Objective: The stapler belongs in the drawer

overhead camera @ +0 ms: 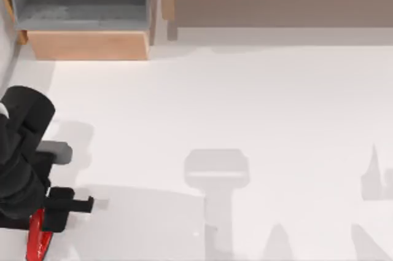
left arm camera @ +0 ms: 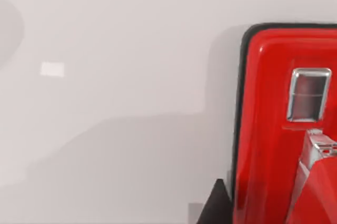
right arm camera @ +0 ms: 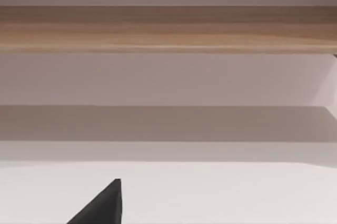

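Here the red stapler (overhead camera: 38, 236) sits at the surface's (overhead camera: 245, 107) near-left corner, under the left tool (overhead camera: 58, 212); whether that tool has closed on it I cannot tell. Glossy, stiff and likely slippery, it is best pinched across its long sides. The drawer (overhead camera: 89, 45) stands open at far left.

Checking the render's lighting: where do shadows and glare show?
Top view: soft grey arm-shaped shadows lie on the white table, toward the near edge. Left wrist view: the stapler shows glossy highlights and casts a grey shadow beside it. Right wrist view: a broad shadow band lies below the wooden panel.
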Tool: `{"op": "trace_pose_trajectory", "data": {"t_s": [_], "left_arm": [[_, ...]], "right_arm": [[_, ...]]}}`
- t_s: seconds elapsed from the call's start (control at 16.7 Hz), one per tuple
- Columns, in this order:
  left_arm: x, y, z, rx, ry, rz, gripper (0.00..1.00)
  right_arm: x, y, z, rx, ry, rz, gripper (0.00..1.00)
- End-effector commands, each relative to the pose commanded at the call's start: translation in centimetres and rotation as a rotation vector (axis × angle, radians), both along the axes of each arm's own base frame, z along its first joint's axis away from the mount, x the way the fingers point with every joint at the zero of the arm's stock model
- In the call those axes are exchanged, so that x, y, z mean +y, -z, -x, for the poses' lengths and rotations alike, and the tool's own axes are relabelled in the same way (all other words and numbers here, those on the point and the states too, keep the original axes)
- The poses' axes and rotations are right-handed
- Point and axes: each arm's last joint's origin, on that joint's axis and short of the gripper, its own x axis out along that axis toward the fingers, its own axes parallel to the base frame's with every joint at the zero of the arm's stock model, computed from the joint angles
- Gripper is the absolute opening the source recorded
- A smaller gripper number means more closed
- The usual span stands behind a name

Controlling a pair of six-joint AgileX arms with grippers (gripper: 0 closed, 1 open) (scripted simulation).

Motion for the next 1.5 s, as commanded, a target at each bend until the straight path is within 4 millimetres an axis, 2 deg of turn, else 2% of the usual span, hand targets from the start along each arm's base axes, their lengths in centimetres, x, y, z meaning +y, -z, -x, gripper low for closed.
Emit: {"op": "trace_pose_trajectory", "data": {"t_s": [0.18,0.24,0.78,1.14,1.5], "left_arm": [[0.0,0.0,0.0,0.0,0.0,0.0,0.02],[0.0,0.0,0.0,0.0,0.0,0.0,0.0],[0.0,-0.1,0.0,-0.002,0.001,0.001,0.0],[0.0,-2.8,0.0,-0.001,0.001,0.001,0.0],[0.1,-3.2,-0.2,-0.008,0.001,0.004,0.0]], "right_arm": [[0.0,0.0,0.0,0.0,0.0,0.0,1.0],[0.0,0.0,0.0,0.0,0.0,0.0,1.0],[0.0,0.0,0.0,0.0,0.0,0.0,1.0],[0.0,0.0,0.0,0.0,0.0,0.0,1.0],[0.0,0.0,0.0,0.0,0.0,0.0,1.0]]}}
